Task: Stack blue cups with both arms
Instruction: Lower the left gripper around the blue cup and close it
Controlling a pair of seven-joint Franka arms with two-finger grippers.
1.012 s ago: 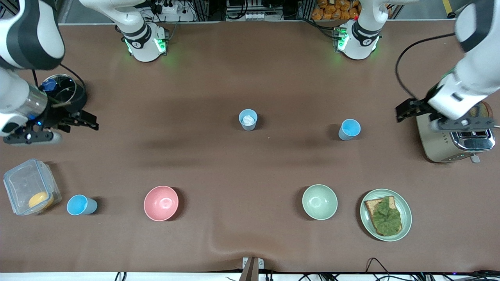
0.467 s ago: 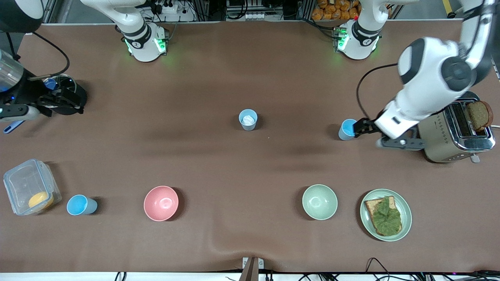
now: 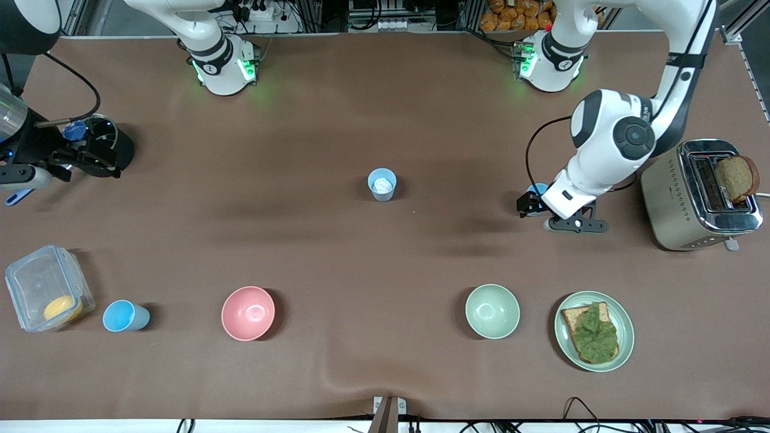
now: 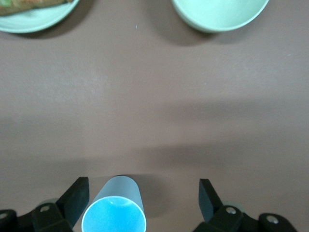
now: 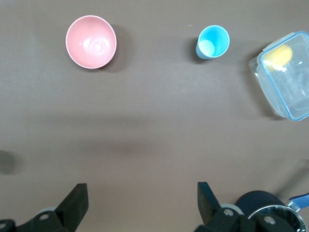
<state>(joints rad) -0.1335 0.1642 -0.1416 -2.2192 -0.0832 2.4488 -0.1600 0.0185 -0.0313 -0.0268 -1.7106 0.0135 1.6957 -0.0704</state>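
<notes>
Three blue cups, none stacked yet; we judge the task barely begun.

Cup one [image 3: 382,183], whitish inside, stands mid-desk. Cup two [image 3: 537,191] stands toward the left arm's end, near the toaster [image 3: 698,195]. Cup three [image 3: 123,316] stands toward the right arm's end, beside the clear box [image 3: 45,294], nearer the camera than the other two.

Left tool [image 3: 528,206]: we find it open, above cup two, fingers [image 4: 77,195] apart, not gripping.

Right tool [image 3: 96,157]: open, empty, over the black pot [image 3: 114,147].

Remaining: grip, lift, nest all three.

Writing: we read none.
</notes>
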